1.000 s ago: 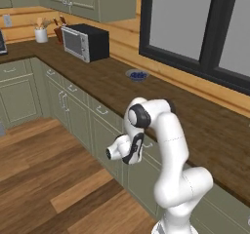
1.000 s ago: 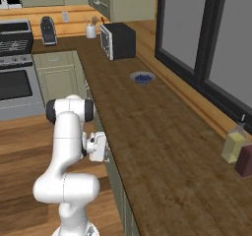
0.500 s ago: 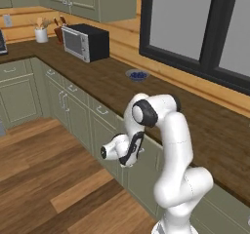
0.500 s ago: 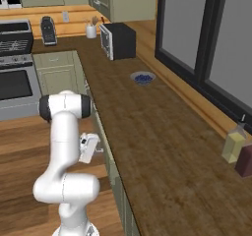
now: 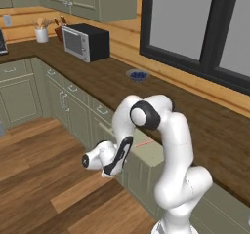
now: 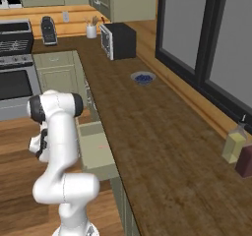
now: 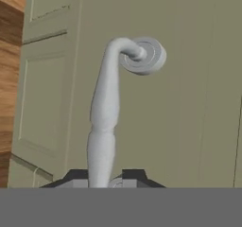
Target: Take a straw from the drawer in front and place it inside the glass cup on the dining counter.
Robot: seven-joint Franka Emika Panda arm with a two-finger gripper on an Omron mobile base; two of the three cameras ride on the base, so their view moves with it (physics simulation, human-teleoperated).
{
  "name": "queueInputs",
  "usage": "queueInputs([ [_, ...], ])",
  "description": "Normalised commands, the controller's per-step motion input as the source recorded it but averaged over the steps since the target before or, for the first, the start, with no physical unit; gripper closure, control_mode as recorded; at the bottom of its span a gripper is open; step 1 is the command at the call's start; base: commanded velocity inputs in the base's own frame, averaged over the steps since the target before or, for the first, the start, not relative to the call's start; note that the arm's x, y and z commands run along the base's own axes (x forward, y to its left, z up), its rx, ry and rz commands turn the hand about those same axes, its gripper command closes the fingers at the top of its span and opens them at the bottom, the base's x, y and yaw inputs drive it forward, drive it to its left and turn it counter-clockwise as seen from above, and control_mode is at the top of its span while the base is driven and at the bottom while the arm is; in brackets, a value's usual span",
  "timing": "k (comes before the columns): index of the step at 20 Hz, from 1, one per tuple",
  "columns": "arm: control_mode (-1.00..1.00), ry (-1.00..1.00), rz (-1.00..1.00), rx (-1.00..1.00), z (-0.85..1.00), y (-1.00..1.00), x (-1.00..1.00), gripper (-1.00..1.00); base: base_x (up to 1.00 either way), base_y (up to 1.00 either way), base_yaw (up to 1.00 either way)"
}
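Your tool (image 7: 107, 181) clamped on drawer handle (image 7: 108, 112) for pulling; drawer (image 6: 96, 151) partly out from under tabletop (image 6: 162, 146), straw (image 5: 143, 144) exposed inside.

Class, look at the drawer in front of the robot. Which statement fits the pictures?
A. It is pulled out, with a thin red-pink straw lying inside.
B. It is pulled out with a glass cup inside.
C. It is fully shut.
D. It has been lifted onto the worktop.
A: the drawer juts out from the cabinets and the straw lies on its floor.
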Motion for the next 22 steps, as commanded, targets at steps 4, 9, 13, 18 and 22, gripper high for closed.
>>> queueInputs([
  [4,-1.00,0.02,0.00,0.16,0.08,0.99,-0.89,1.00,0.00,0.00,0.00],
  [9,-1.00,0.07,0.00,0.16,0.15,0.98,-0.74,-1.00,0.00,0.00,0.00],
  [13,-1.00,0.02,0.00,0.20,0.64,0.27,-0.68,-1.00,0.00,0.00,0.00],
  [18,-1.00,0.00,-0.02,0.30,1.00,-0.02,-0.56,-1.00,0.00,0.00,0.00],
  [22,-1.00,-0.01,-0.07,0.27,1.00,-0.03,-0.36,-1.00,0.00,0.00,0.00],
])
